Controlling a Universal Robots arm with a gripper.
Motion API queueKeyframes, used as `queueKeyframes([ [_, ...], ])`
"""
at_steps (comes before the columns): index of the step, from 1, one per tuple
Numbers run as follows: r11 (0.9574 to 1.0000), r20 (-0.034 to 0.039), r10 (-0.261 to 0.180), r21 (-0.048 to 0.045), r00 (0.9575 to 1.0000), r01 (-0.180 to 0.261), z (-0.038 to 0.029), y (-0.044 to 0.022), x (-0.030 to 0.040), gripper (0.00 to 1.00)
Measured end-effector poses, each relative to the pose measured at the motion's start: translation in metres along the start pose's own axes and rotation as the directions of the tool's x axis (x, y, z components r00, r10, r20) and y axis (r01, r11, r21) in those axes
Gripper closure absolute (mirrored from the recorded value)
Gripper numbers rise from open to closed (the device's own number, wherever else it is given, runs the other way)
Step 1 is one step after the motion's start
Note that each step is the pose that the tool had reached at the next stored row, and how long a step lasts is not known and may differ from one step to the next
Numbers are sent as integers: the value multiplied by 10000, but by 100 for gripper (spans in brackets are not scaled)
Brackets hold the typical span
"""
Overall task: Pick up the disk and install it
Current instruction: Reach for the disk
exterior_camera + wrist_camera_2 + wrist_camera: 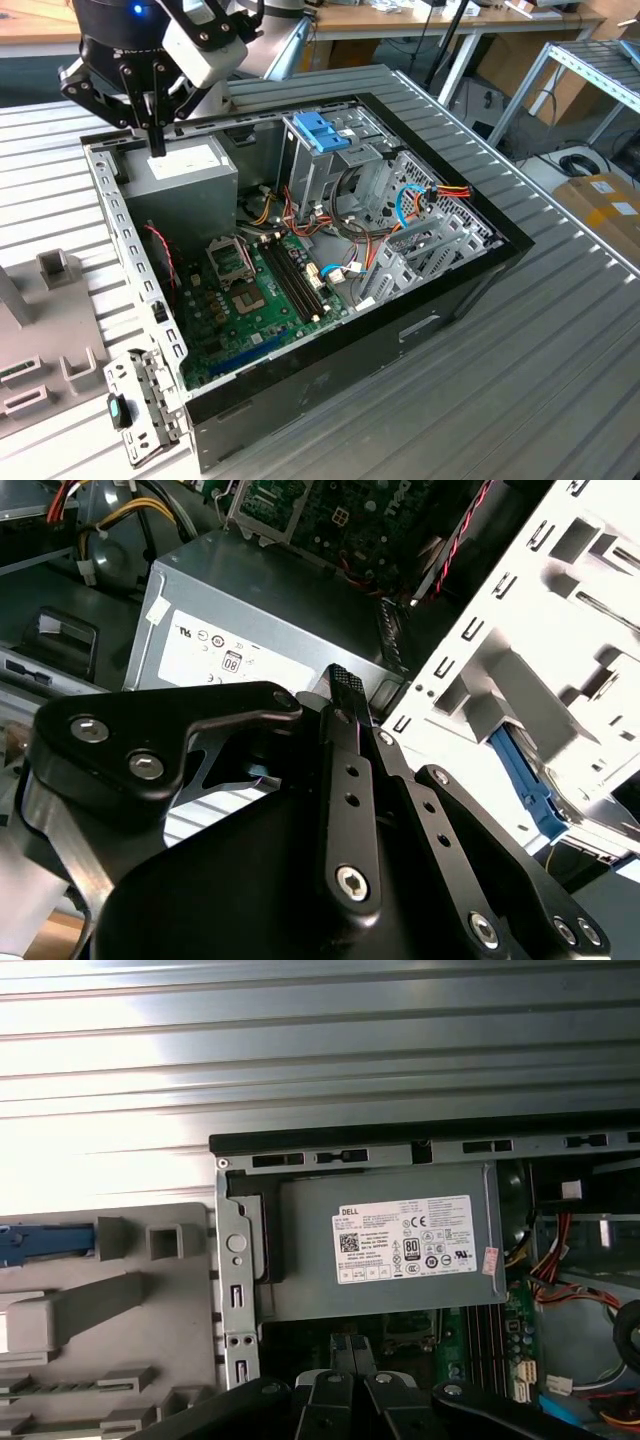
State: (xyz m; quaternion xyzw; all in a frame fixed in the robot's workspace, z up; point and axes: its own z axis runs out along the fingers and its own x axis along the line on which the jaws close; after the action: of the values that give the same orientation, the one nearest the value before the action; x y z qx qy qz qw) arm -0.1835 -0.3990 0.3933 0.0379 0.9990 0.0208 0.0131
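Note:
My gripper (157, 146) hangs over the open computer case (470, 290), just above the grey power supply (185, 178) at the exterior view's left. Its two dark fingers are pressed together with nothing between them, as both wrist views show (343, 680) (350, 1346). The disk shows as a bright blue rail (40, 1242) lying in the grey fixture (120, 1300) outside the case, in the first wrist view. A blue strip (525, 780) beyond the pale metal frame in the second wrist view looks like the same disk. The gripper is apart from it.
Inside the case are the motherboard (260, 300), bundled cables (440, 195) and an upright metal cage topped by a light blue tab (325, 130). The perforated case wall (125, 235) stands between gripper and fixture (45, 340). Ribbed metal table (520, 400) surrounds the case.

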Motion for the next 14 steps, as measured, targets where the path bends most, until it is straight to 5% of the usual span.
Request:
queueKeyframes([
  [14,10000,0,0,0,10000,0,-1,-3,46,90],
])
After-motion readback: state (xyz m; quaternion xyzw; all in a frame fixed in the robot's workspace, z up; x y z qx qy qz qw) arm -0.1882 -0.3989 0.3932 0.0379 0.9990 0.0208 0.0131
